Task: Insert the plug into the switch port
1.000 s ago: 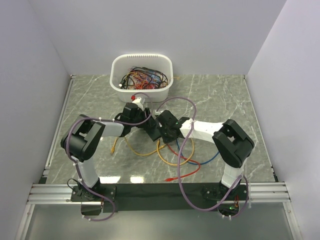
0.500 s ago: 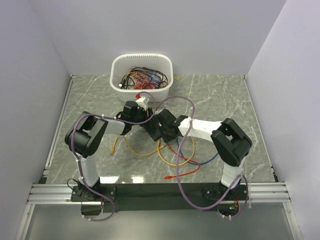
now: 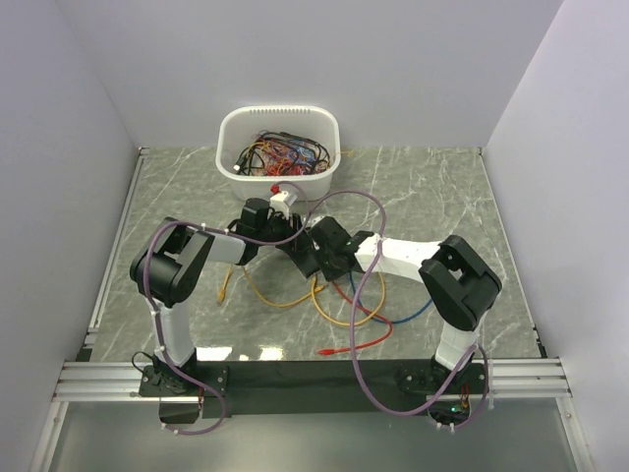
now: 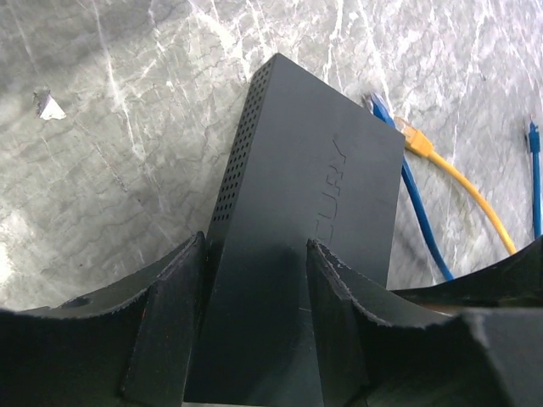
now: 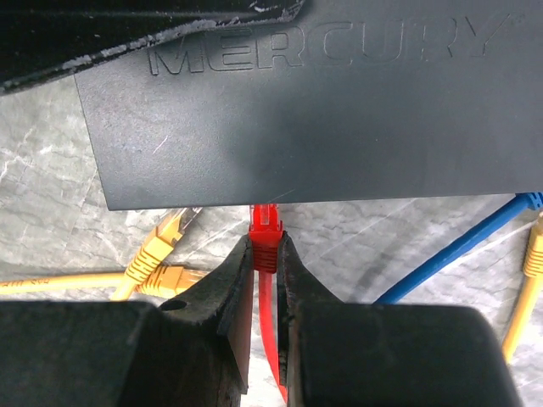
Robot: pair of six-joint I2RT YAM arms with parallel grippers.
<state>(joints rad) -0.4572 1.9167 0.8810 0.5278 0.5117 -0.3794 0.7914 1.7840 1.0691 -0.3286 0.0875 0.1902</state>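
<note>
Two claws worked on one flat matte-black rectangular switch box. The left gripper was clenched across its near end, one finger at the perforated side, the other over the lettered face, steadying it over the grey marble table. The right gripper was pinched on the red plastic plug of the thin red cable. In the right wrist view the plug's tip met the box's edge just below the lettered top face. The switch port itself sat on the side face and was hidden under that edge, so whether the plug had begun to enter could not be told.

The step in hand looked like the insertion itself. The next move seemed to call for a short, straight push along the plug's own axis, the left claw bracing the box against it until the latch seated, with release only after that. Loose yellow plugs and a blue cable lay just beside the red one but not in its line.

Compared with a second earlier, the left arm's elbow had swung inward toward the middle. The free tail of the red cable had slid slightly left on the table. The spot where the two claws met had barely shifted, and the white oval tub of tangled wires had not moved.
</note>
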